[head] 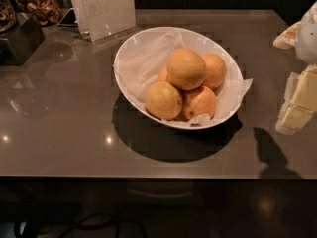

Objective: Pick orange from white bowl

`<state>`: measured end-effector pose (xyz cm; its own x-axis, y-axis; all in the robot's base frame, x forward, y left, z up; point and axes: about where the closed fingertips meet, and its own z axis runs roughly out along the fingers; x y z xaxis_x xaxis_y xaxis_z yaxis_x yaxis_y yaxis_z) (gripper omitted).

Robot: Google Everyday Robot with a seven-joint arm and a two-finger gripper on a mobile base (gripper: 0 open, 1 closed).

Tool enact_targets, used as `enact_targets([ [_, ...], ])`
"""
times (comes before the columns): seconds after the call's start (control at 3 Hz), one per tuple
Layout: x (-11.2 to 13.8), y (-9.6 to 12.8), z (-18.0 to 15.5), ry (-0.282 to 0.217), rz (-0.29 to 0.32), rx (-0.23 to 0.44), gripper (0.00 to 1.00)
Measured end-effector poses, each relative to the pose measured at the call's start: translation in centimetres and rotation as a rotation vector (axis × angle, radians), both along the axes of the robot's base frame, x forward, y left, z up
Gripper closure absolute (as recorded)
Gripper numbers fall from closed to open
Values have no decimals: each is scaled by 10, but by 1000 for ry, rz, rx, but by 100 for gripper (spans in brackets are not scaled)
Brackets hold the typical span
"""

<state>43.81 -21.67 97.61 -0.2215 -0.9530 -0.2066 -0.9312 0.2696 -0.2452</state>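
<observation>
A dim room surrounds a glossy grey-brown table (59, 133). Its near edge runs straight across the lower part of the view, and its far edge shows behind the bowl. Small spots of light glint on its top. Open surface stretches left of the bowl and along the strip between the bowl and the near edge. More open surface lies to the right, between the bowl and the gripper.

The bowl (117, 71) stands near the middle of the table, lined with crumpled paper (143, 58) that spills over its right rim. The orange (186, 68) sits on top of the pile, right of the bowl's centre, resting on the smaller oranges (163, 100) heaped below and beside it. It is uncovered from above. The leftmost part of the bowl holds only paper.

The gripper (299, 105) hangs at the right edge of the view, above the table and well apart from the bowl. It is partly cut off by the frame, and it is fully open. Its shadow (270, 152) falls on the table near the near edge.

Left of centre, a clear sign holder (106, 9) stands just behind the bowl's far rim. A dark box (17, 41) and a jar (42, 6) stand in the far-left corner. Cables (94, 224) lie on the floor below the near edge.
</observation>
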Motion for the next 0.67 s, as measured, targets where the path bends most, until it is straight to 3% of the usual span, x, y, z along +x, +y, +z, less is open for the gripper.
enact_targets([
  [0.67,5,4,5,-15,18,7,0],
])
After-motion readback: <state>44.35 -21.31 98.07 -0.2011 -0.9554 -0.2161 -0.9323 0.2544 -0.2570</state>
